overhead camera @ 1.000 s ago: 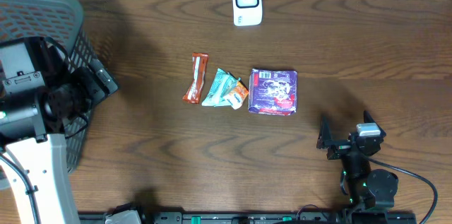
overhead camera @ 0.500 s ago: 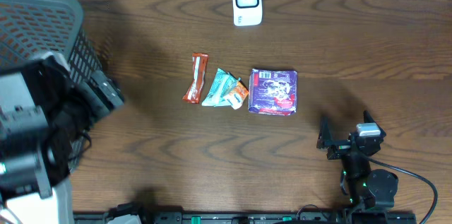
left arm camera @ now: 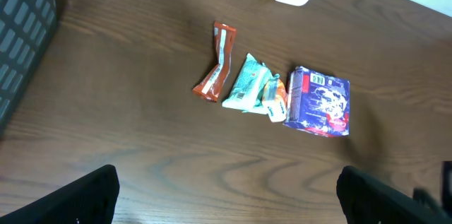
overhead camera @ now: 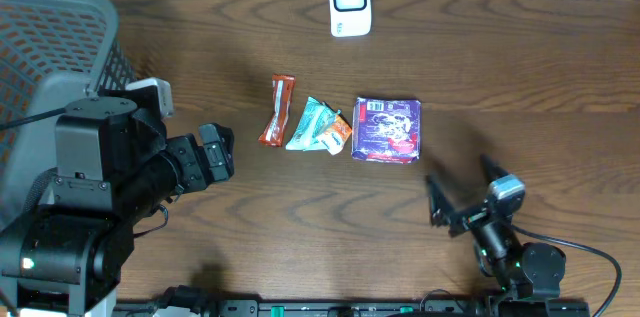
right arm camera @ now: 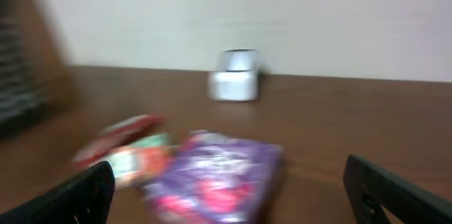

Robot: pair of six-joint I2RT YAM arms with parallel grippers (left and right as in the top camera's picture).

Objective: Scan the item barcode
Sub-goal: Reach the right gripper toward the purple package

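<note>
Leftward sits a mesh basket [overhead camera: 50, 27], scanner [overhead camera: 349, 2] beyond purple packet [overhead camera: 387, 129].

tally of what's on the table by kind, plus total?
snacks: 4 (red bar, teal packet, orange packet, purple pack)
scanner: 1
basket: 1
total: 6

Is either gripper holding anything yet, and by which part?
Nothing is held: the left gripper and right gripper both stand open and empty.
</note>
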